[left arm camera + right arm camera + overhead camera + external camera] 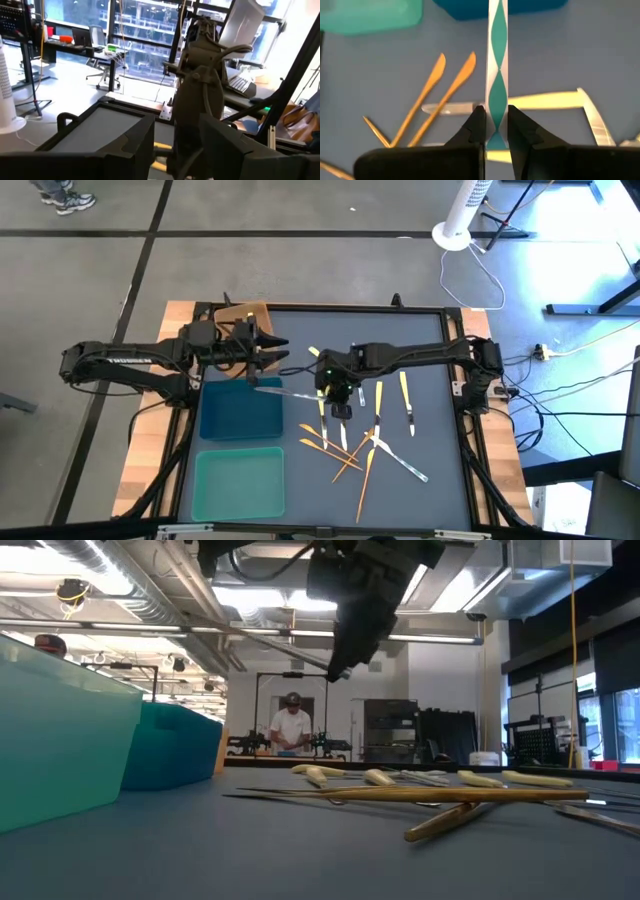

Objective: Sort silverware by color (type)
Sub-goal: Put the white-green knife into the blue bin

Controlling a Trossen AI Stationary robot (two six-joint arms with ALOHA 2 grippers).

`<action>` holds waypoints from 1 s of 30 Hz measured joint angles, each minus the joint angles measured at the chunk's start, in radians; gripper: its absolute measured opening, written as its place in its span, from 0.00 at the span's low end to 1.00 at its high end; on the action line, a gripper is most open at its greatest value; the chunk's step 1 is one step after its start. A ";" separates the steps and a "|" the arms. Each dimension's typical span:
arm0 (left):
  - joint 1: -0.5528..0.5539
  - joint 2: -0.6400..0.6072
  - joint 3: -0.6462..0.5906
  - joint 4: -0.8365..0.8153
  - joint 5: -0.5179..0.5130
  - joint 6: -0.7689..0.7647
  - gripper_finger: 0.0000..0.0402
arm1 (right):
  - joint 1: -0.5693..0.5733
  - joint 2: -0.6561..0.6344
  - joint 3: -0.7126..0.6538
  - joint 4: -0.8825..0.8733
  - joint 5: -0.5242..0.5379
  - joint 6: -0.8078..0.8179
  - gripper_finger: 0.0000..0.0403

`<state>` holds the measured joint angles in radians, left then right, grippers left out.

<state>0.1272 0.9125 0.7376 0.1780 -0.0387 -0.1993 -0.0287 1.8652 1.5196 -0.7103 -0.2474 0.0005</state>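
The right gripper point(496, 127) pinches a silver utensil point(497, 60) above orange-gold knives point(440, 95) on the mat.

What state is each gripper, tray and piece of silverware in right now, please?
Left gripper: open, empty.
Right gripper: shut on silver utensil.
Silver utensil: gripped at one end.
Blue tray: empty.
Teal tray: empty.
Other utensils: lying loose on the table.

My two matte black arms, white lettering along the left arm point(120, 358); black cables bundled along the right arm point(420, 352); a green light near its wrist; blocky dark fingers point(475, 131)
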 joint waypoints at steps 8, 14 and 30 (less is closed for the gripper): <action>0.001 0.001 0.000 0.011 -0.002 0.000 0.37 | 0.003 0.028 0.110 0.036 -0.006 0.022 0.09; 0.002 -0.040 0.000 0.087 -0.002 0.001 0.37 | 0.003 0.097 0.258 0.040 -0.005 0.018 0.09; 0.002 -0.231 0.000 0.107 -0.001 0.001 0.37 | 0.003 0.370 0.460 0.160 -0.006 0.010 0.09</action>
<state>0.1287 0.6813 0.7372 0.2852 -0.0395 -0.1982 -0.0261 2.2353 1.9792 -0.5498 -0.2535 0.0105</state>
